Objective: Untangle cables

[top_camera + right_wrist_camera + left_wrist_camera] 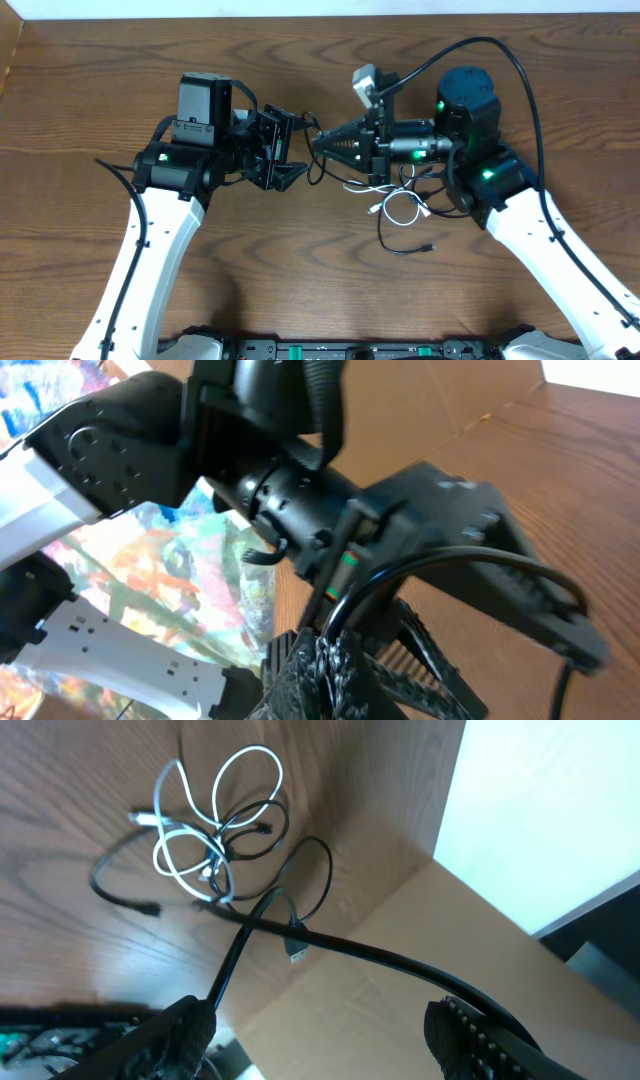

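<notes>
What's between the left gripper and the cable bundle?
A black strand held by the shut right gripper runs to the bundle, beside a loose plug; the left wrist view shows it.

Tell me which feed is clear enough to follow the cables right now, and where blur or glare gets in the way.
Overhead: evenly lit and sharp, but the cables look thin and small. Left wrist: the white cable is crisp, with sheen on the table and a blown-out white patch upper right. Right wrist: soft and smeared, bundle not shown.
</notes>
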### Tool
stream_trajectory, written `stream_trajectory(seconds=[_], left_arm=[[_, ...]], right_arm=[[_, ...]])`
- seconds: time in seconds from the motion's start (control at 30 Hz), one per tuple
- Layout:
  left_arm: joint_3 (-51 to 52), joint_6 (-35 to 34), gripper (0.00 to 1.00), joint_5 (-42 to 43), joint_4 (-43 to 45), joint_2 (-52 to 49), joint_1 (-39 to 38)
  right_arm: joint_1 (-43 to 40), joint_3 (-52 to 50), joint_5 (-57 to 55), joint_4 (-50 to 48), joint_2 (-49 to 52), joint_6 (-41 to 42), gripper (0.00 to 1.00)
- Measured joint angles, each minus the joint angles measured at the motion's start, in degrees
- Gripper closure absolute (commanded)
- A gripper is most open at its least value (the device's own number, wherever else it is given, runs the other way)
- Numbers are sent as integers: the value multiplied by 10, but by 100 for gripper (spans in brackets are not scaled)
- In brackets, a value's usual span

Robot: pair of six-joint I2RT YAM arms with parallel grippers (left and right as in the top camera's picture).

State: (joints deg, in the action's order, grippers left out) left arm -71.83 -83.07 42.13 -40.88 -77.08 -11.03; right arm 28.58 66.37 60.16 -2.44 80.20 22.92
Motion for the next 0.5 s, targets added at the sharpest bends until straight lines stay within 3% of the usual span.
stream_trajectory(seconds=[0.2,0.5], left_arm=[[0,-38,28,2,0,0,16],[0,-42,28,2,-7,0,56]], right_arm=[[13,0,-2,-2,0,0,99],[13,0,-30,15,0,3,99]])
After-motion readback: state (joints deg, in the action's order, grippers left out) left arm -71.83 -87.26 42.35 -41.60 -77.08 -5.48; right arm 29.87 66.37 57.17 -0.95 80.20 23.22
